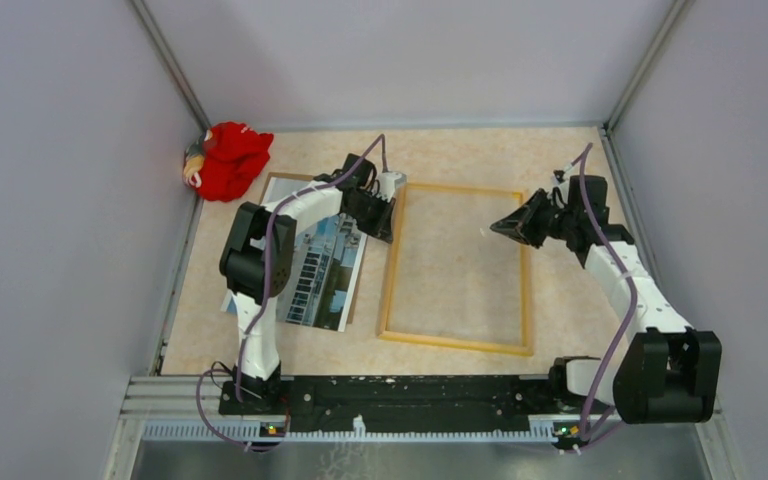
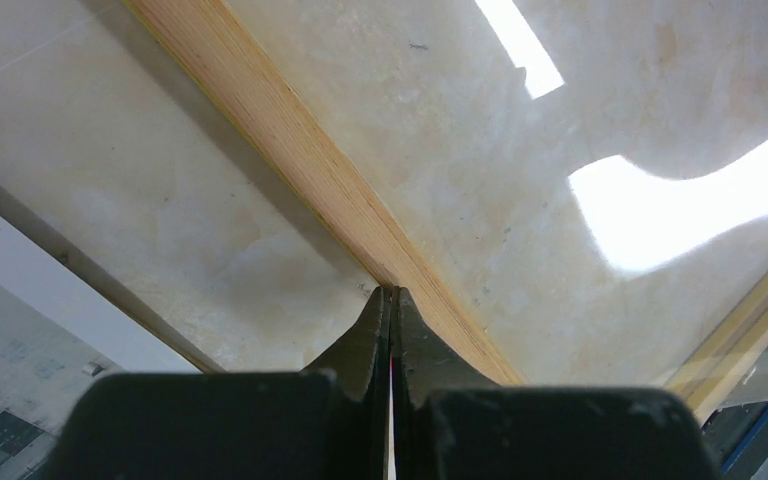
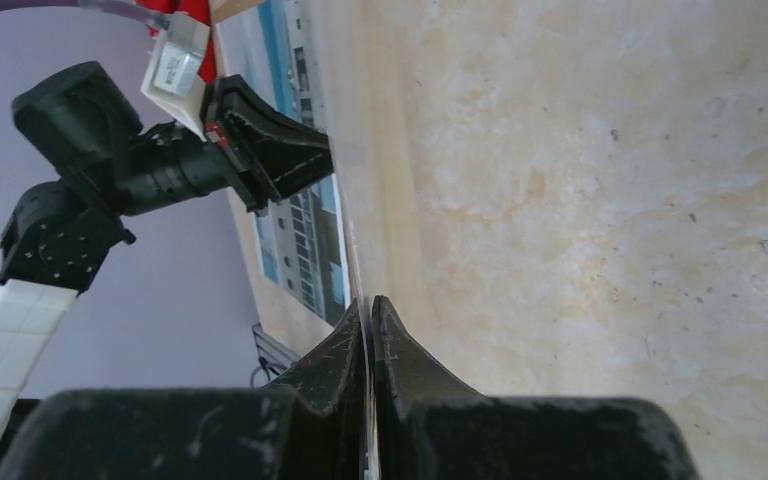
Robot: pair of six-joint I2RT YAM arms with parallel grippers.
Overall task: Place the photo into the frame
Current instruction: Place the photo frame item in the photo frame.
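The frame (image 1: 392,270) lies flat mid-table with its light wood side up. Left of it the photo (image 1: 322,268), a white building under blue sky, lies face up. My left gripper (image 1: 392,212) is shut with its tips down at the upper part of the frame's left rail (image 2: 280,130); nothing clearly sits between the fingers (image 2: 392,292). My right gripper (image 1: 493,228) hovers over the frame's opening near the right rail. It is shut (image 3: 368,300) on what looks like a thin clear sheet, seen edge-on, running toward the left gripper (image 3: 328,160). The photo (image 3: 305,240) shows beyond it.
A brown backing board (image 1: 278,182) lies under the photo's far end. A red cloth bundle (image 1: 228,160) sits in the back left corner. Grey walls close the table on three sides. Glossy reflections (image 2: 660,210) show inside the frame's opening.
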